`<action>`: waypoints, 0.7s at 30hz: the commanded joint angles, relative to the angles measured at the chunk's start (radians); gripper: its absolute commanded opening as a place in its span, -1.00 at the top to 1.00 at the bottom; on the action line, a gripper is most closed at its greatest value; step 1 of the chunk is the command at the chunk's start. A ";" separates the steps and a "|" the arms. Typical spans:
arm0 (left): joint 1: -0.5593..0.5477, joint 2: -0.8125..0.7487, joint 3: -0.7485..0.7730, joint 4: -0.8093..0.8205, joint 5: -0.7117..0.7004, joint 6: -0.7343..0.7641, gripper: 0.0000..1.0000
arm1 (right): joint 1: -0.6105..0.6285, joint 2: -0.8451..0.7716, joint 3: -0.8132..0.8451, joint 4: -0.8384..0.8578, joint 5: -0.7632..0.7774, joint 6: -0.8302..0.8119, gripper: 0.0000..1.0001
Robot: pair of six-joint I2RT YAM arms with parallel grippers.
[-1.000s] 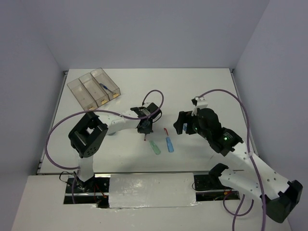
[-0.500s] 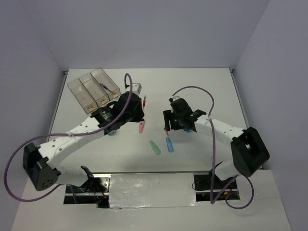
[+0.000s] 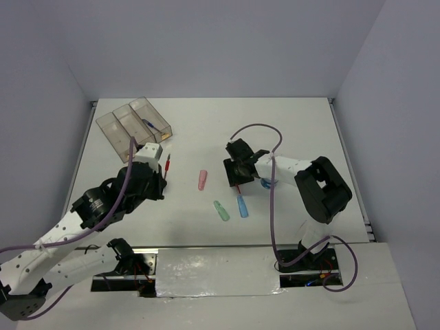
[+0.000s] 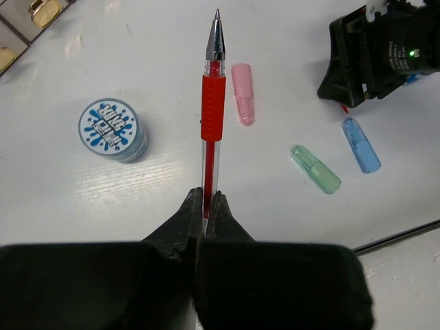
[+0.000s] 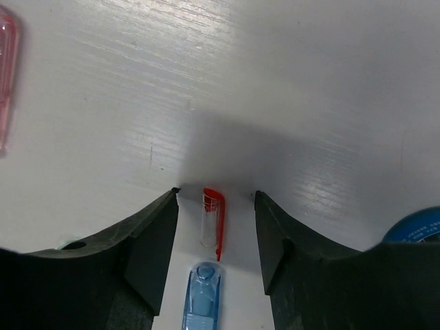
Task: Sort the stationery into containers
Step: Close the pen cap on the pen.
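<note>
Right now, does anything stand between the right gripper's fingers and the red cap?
Nothing visible does. The right gripper straddles the red cap, jaws open, on bare table. The blue bar lies just behind the cap, toward the wrist.

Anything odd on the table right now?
The red pen in the left claw is uncapped. A loose red-clipped cap lies on the table between the fingers of the right claw, untouched.

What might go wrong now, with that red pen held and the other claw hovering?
The left gripper pinches the long red pen only by the middle of its barrel, so it may swing or slip. The right gripper, jaws open, straddles a tiny red-and-clear cap; the blue translucent bar beside it might get nudged.
</note>
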 commanded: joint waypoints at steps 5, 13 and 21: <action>-0.001 -0.064 -0.038 0.032 -0.002 0.045 1.00 | 0.026 -0.002 0.009 -0.012 0.040 0.010 -0.07; -0.001 -0.060 -0.039 0.024 -0.003 0.040 1.00 | 0.058 -0.010 -0.036 -0.054 0.077 0.019 0.25; -0.001 -0.075 -0.044 0.026 -0.006 0.036 1.00 | 0.060 -0.021 -0.063 -0.013 0.014 0.026 1.00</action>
